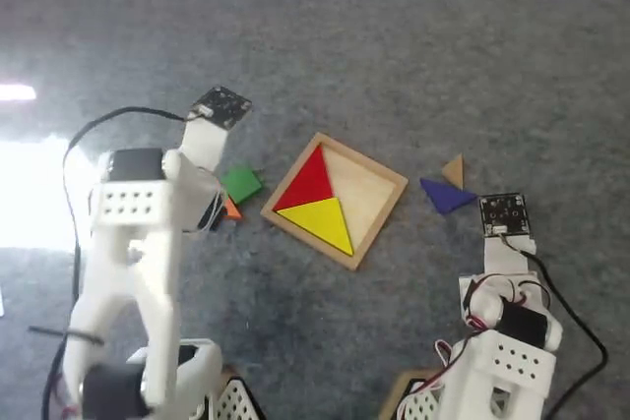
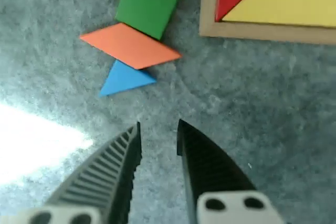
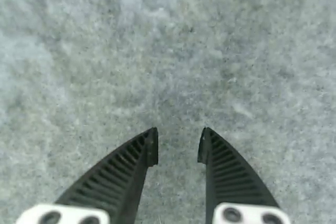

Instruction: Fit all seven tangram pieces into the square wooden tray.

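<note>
— Start at the left gripper [image 2: 157,125]: what has it got?

— Nothing. Its fingers stand slightly apart over the grey carpet [image 2: 252,108], with no piece between them. Just beyond the tips lies the small blue triangle [image 2: 126,78]. It touches the orange parallelogram [image 2: 130,45], which in turn touches the green square [image 2: 148,3].

— And the right gripper [image 3: 178,134]?

— Parted too, and empty, hanging over the grey carpet.

— Where is the square wooden tray [image 1: 366,187]?

— Mid-table in the high view, turned corner-up like a diamond, between the two arms. The large red triangle [image 1: 308,182] fills its 10 o'clock part and the large yellow triangle [image 1: 323,220] its 6 o'clock part. They meet along one edge. The half toward 2 o'clock is bare wood.

— The loose pieces?

— The green square sits just beside the tray at 9 o'clock, with the orange parallelogram at its 8 o'clock, under the left arm [image 1: 128,233]. At 3 o'clock of the tray, apart from it, lies a purple triangle [image 1: 445,194], with a small tan triangle [image 1: 454,171] just beside it at 1 o'clock. The right arm [image 1: 504,327] stands at 5 o'clock of the tray.
</note>
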